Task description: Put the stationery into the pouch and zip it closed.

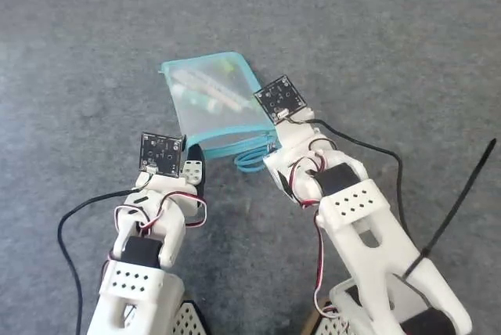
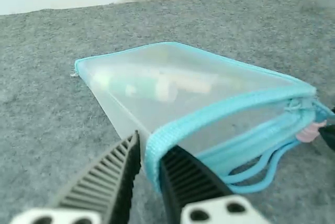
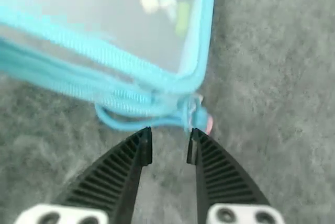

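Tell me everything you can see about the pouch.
The pouch is a flat, see-through plastic case edged in light blue fabric, lying on the grey mat. The stationery shows inside. Its zipper runs along the side nearest the arms, with a pink pull and a blue cord loop at one end. The left hand pinches the other near corner; the open right hand sits just short of the pull.

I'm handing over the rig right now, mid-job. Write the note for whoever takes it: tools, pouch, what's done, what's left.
Left tool: shut on the pouch at the corner nearest that arm.
Right tool: open, tips just short of the zip pull, not gripping it.
Stationery: inside the pouch, which lies on the grey mat.
Done: loading.
Left: grip the pull and probably finish the zip. I cannot tell whether it is fully closed.
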Controlling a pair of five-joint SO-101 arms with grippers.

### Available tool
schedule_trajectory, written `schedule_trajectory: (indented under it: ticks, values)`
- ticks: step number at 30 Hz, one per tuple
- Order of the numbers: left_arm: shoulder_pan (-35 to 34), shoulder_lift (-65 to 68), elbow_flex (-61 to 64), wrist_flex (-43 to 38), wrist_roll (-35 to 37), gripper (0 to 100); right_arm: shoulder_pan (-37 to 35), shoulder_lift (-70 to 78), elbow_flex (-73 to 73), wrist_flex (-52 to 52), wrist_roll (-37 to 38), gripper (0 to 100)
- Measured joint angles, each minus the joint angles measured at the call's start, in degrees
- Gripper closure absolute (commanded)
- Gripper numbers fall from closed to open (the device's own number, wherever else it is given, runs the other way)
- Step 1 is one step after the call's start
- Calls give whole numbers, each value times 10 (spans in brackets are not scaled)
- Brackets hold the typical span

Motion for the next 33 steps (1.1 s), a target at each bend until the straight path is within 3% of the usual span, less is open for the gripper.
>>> schedule_trajectory:
  ticks: [3, 9, 15, 27, 33]
  values:
    - [0, 0, 0, 0, 0, 988, 2, 35, 0, -26, 38, 875]
    - [0, 0, 0, 0, 0, 988, 38, 76, -1, -45, 59, 765]
    - [0, 0, 0, 0, 0, 988, 67, 119, -36, -47, 62, 760]
    - [0, 0, 0, 0, 0, 988, 19, 165, -63, -63, 62, 762]
    - [0, 0, 0, 0, 0, 988, 21, 165, -63, -105, 62, 961]
